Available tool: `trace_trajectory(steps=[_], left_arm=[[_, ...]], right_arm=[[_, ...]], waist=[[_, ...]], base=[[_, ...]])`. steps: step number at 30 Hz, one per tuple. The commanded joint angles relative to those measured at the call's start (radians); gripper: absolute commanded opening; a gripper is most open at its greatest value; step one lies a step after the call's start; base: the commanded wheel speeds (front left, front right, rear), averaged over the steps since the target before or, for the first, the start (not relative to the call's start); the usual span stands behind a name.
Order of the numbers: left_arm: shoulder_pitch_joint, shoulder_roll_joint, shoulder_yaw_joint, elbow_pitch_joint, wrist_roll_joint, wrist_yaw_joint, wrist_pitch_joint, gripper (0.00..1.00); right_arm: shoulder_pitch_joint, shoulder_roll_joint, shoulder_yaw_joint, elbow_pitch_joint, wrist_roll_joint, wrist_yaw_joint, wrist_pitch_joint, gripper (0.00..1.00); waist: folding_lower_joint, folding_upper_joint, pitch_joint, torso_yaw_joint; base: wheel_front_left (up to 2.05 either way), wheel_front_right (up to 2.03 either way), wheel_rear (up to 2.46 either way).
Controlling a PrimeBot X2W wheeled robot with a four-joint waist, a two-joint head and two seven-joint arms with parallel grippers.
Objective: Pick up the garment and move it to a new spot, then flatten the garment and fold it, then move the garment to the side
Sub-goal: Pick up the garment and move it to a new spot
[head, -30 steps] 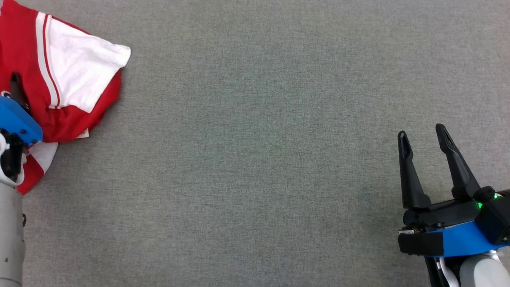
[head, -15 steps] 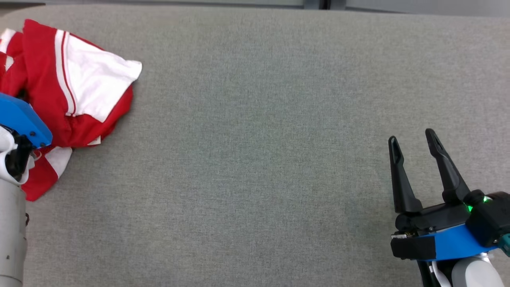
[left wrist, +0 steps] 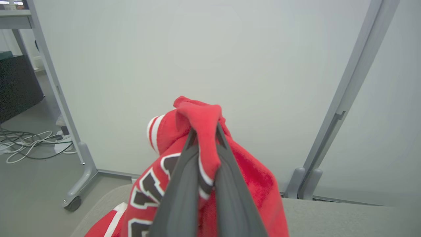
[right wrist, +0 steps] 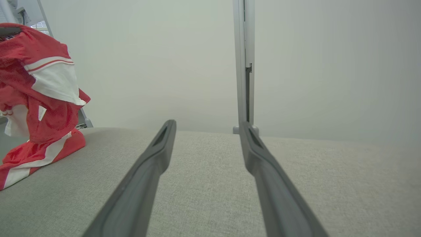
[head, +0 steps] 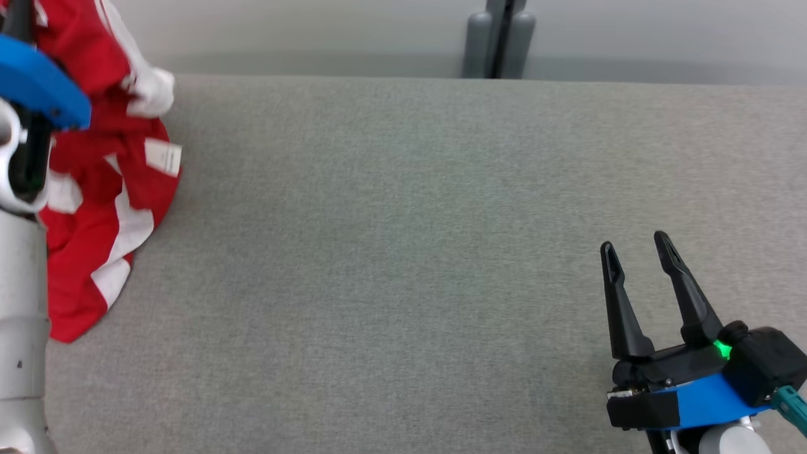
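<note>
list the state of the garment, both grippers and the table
garment, bunched, hanging from the left gripper, lower end resting on the table
left gripper, shut on the garment, raised
right gripper, open, holding nothing, over the table
table, carrying the garment's lower end at its left side

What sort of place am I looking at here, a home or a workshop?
Probably a lab or test room: a grey cloth-covered table, plain partition panels on metal posts with a castor, and loose cables on the floor.
</note>
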Motion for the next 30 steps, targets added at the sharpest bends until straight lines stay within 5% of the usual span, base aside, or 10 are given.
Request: trace_trajectory(steps=[1, 15, 22, 30], left_arm=[[-0.021, -0.009, -0.007, -0.024, 0.002, -0.005, -0.003, 0.00], [-0.136, -0.143, -0.157, -0.335, -0.039, -0.013, 0.047, 0.00], [-0.088, -0.214, -0.264, -0.286, -0.063, -0.017, 0.035, 0.00], [0.099, -0.252, -0.452, -0.188, -0.066, -0.018, -0.014, 0.00]], right_arm=[[0.017, -0.005, -0.001, 0.006, 0.006, 0.002, -0.009, 1.00], [0.024, -0.005, 0.033, 0.068, 0.066, 0.002, -0.048, 1.00], [0.033, -0.005, 0.044, 0.079, 0.075, 0.002, -0.057, 1.00], [0.048, -0.005, 0.033, 0.077, 0.076, 0.002, -0.061, 1.00]], waist=[[0.0001, 0.0001, -0.022, -0.021], [0.0001, 0.0001, -0.089, -0.245], [0.0001, 0.0001, -0.087, -0.322], [0.0001, 0.0001, -0.084, -0.308]], base=[[0.00, 0.00, 0.00], [0.00, 0.00, 0.00], [0.00, 0.00, 0.00], [0.00, 0.00, 0.00]])
